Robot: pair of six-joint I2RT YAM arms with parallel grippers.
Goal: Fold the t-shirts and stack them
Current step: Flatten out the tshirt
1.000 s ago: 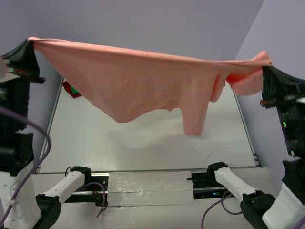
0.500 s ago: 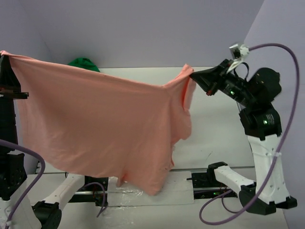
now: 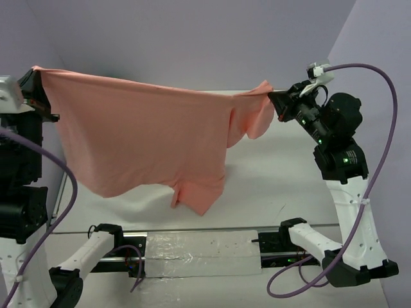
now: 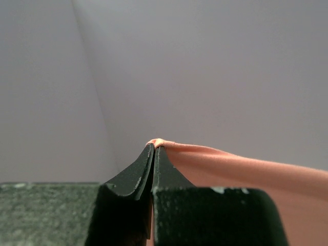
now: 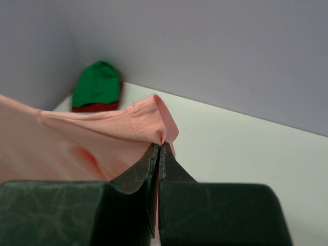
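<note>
Risk first. I have the salmon-pink t-shirt (image 3: 141,141) strung in the air between both arms, high over the table (image 3: 276,186), each end pinched by only a small bit of edge. If I spread the arms wider or drop fast, I judge the cloth could slip out of one pinch, and the whole shirt would swing to the other side and land in a heap. The left hold looks weaker: just a tiny nub of hem or sleeve pokes past the tips in the left wrist view. The shirt hangs uneven, with a bunched flap near the right end and a low corner mid-span. Laid down as is, it would likely wrinkle or trap a sleeve underneath. The green t-shirt (image 5: 97,82) sits in the far corner of the table with the dark red t-shirt (image 5: 92,107) showing under it. A sloppy lay-down toward the back could drag over them.

Left jaws: closed tight, tips together, a thin fold of pink cloth clamped at the very tip. Right jaws: closed tight too, pink edge pinched between the tips. Neither touches anything else.
</note>
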